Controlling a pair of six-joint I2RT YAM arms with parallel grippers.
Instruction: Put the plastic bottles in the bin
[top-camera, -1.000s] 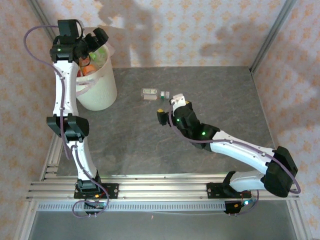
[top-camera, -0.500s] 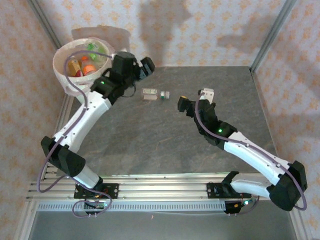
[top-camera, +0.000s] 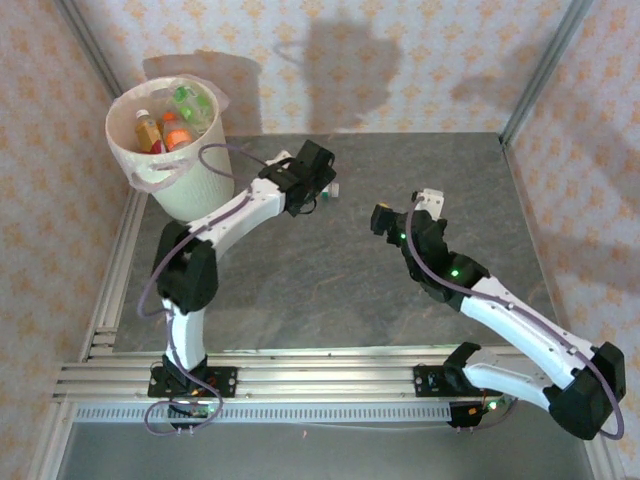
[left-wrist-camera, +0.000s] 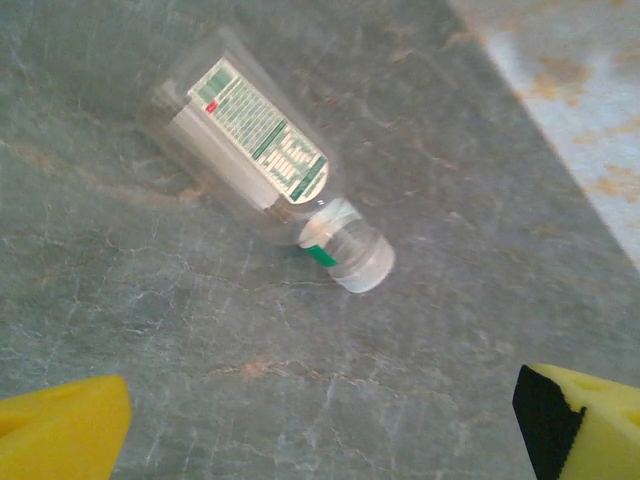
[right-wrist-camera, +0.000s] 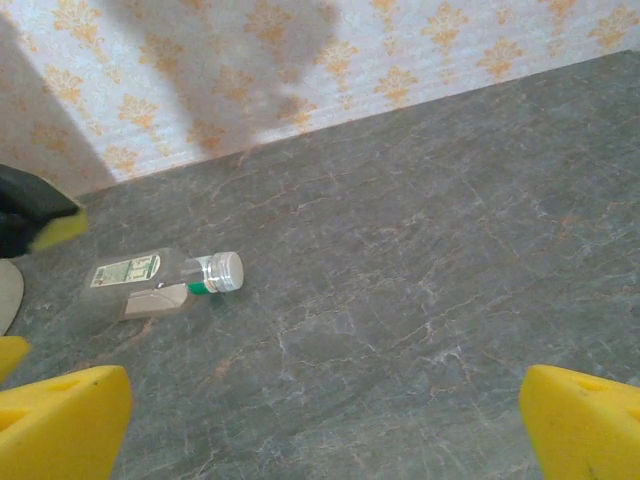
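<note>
One clear plastic bottle (left-wrist-camera: 262, 158) with a green-and-white label and a clear cap lies on its side on the grey table. My left gripper (left-wrist-camera: 320, 430) hovers well above it, open, its yellow pads (left-wrist-camera: 62, 428) wide apart with nothing between them. From above, the left gripper (top-camera: 318, 183) covers most of this bottle, whose cap (top-camera: 334, 190) peeks out. My right gripper (top-camera: 405, 210) stands open to the right of it; the bottle (right-wrist-camera: 160, 282) lies well ahead of its pads (right-wrist-camera: 585, 420). The cream bin (top-camera: 190, 185), bag-lined, stands at the back left with several bottles (top-camera: 175, 131) inside.
Patterned walls (top-camera: 400, 60) close the back and sides. Metal frame posts (top-camera: 545, 65) stand at the back corners. An aluminium rail (top-camera: 320, 380) runs along the near edge. Bare grey table (top-camera: 300, 280) spreads between the two arms.
My left arm has swung from over the bin down and right to the lying bottle. My right arm has drawn back to the right, away from that bottle. Both grippers stayed open.
</note>
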